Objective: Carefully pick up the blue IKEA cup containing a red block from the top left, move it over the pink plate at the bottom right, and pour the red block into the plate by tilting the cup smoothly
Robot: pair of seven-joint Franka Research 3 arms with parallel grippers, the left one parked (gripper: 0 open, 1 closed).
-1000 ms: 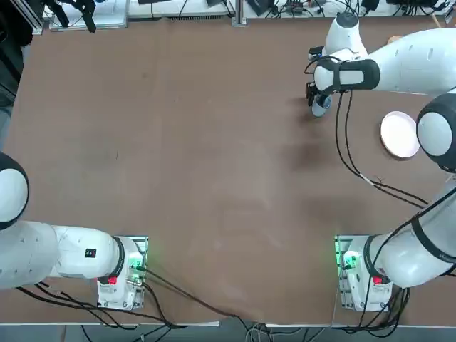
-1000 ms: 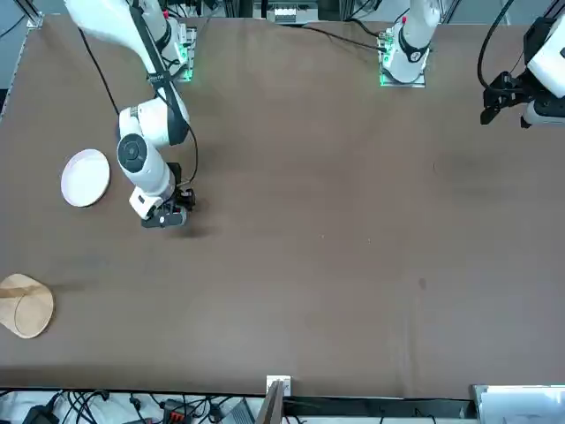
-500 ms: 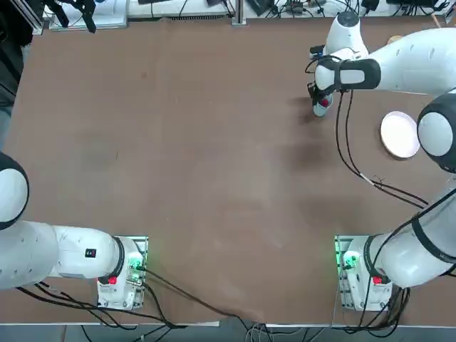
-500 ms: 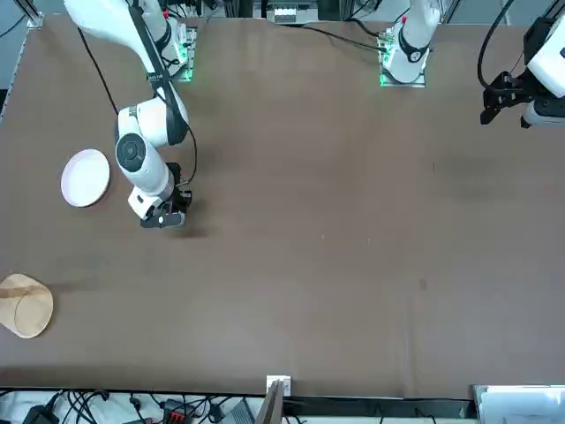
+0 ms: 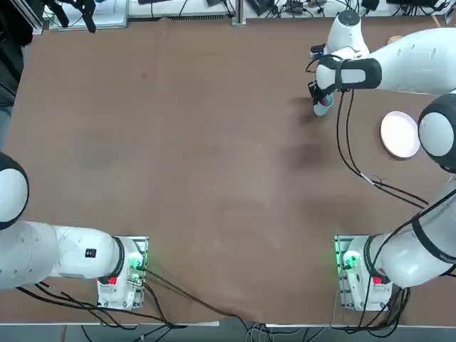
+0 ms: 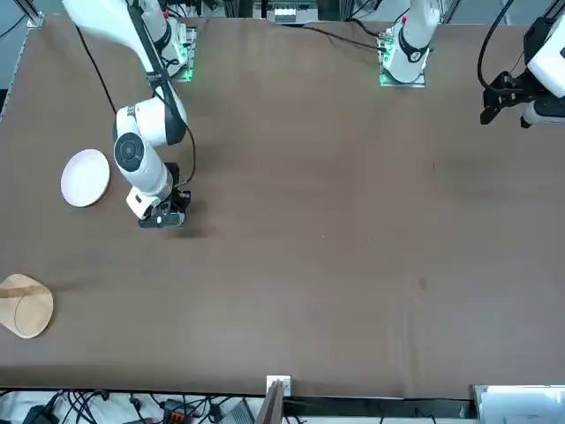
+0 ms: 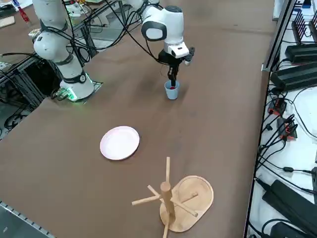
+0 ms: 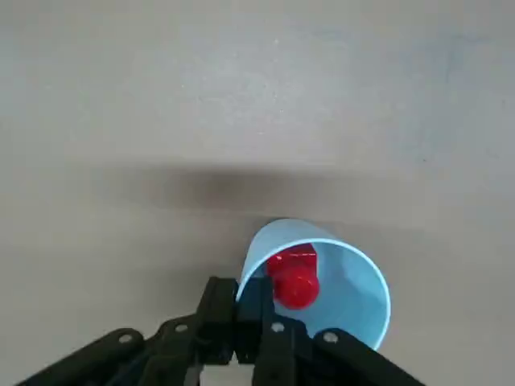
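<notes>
Brown matte counter [image 5: 214,157], flat, bare at centre.
Right pincer [image 8: 256,310]: clenched on wall of blue IKEA cup [image 8: 322,277], upper right of top view.
Cup: thin smooth plastic, tapered, round rim; one-wall pinch, may slip or tip on lift.
Red block [image 8: 294,276]: glossy, loose inside; jerk risks early spill.
Pink plate [image 5: 400,135]: pale, shallow, round, right edge of top view; block may bounce off.

Brown table [image 5: 214,157] edged by cables [image 7: 282,119] and equipment.
</notes>
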